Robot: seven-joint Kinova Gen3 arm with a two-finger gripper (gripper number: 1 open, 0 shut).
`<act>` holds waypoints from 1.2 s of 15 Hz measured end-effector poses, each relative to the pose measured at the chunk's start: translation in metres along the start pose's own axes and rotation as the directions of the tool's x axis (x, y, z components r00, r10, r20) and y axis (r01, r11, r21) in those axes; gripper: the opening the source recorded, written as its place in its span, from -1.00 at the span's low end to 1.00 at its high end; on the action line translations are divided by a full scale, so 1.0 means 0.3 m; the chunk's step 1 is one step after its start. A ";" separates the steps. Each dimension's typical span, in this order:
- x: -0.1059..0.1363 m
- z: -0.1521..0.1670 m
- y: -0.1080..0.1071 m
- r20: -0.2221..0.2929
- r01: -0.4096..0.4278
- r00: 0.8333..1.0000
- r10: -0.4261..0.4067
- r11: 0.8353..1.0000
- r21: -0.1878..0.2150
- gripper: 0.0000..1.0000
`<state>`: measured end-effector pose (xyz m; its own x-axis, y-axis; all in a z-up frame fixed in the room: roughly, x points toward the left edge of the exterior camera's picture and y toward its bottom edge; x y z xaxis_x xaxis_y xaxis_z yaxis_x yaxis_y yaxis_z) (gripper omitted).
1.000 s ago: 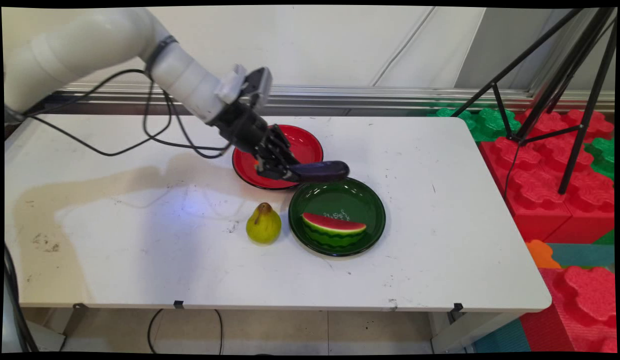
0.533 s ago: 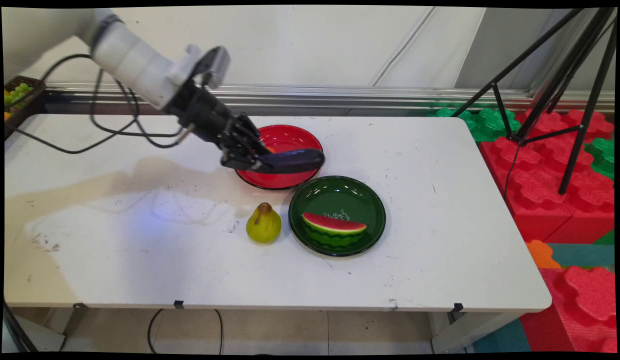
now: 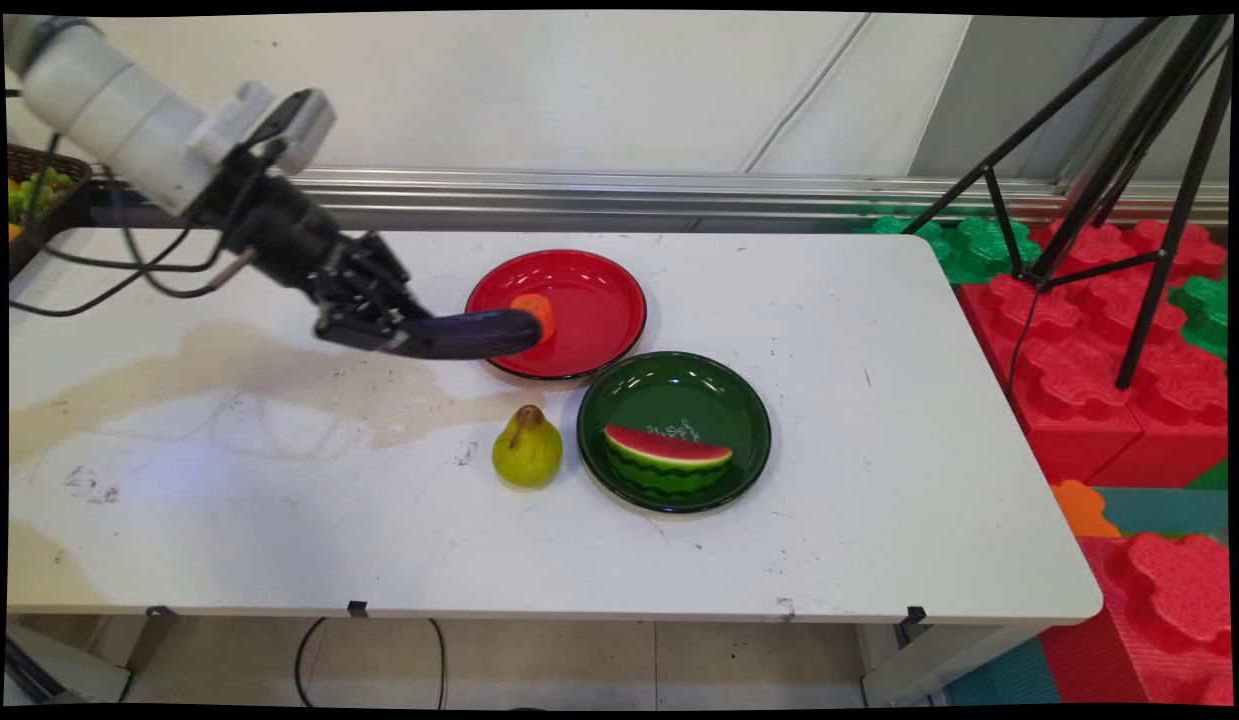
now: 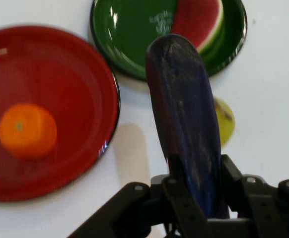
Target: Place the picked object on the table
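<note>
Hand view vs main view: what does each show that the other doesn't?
Hand view only: the fingers clamping the eggplant's sides.
Main view only: the basket at far left, the tripod, the foam blocks.
Both: gripper holding the eggplant, orange on red plate, watermelon slice in green plate, pear.

Table (image 3: 879, 330): white top, scuffed, with dark specks and the arm's broad tan shadow across its left half.
Red plate (image 3: 599, 285): sits toward the far side, near the middle.
Green plate (image 3: 679, 390): just in front and to the right of the red one (rims nearly touching, contact not clear).
Pear (image 3: 526, 448): yellow-green, upright on the bare top, just left of the green plate.
Basket (image 3: 39, 190): dark wicker, at the far left corner; whether it rests on the table cannot be told.
</note>
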<state>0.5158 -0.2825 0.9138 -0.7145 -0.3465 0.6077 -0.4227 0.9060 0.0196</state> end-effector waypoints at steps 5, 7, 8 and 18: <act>-0.131 -0.043 0.030 0.074 0.042 0.996 -0.042 0.999 0.001 -1.00; -0.186 -0.043 0.040 0.102 0.064 0.993 -0.065 0.998 0.011 -1.00; -0.210 -0.036 0.039 0.114 0.077 0.990 -0.078 0.997 0.017 -1.00; -0.345 0.092 -0.005 0.165 0.259 0.948 -0.273 0.961 0.098 -1.00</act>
<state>0.5751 -0.2548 0.8288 -0.6539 -0.6154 0.4401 -0.6458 0.7570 0.0990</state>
